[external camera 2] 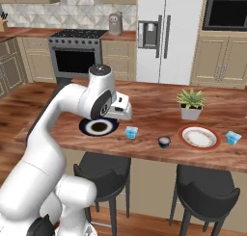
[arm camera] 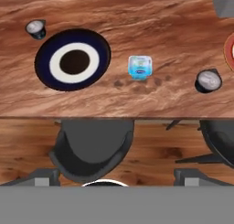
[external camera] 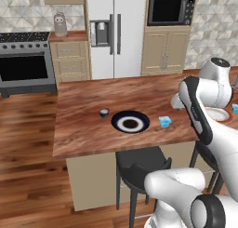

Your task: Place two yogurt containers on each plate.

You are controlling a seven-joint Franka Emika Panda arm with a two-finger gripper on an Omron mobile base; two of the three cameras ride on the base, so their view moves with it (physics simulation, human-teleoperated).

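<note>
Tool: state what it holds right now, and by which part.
Nothing is held. The light blue yogurt cup sits free on the counter beside the navy plate.

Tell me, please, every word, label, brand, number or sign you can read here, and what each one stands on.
No text can be read anywhere in these pictures.
Light blue yogurt container: a blue and white pattern on its lid, too blurred to read.
Dark yogurt container: pale top with grey smudges, not legible.
Navy plate: plain rings, no lettering.
Microwave and fridge dispenser: no readable marks.
</note>
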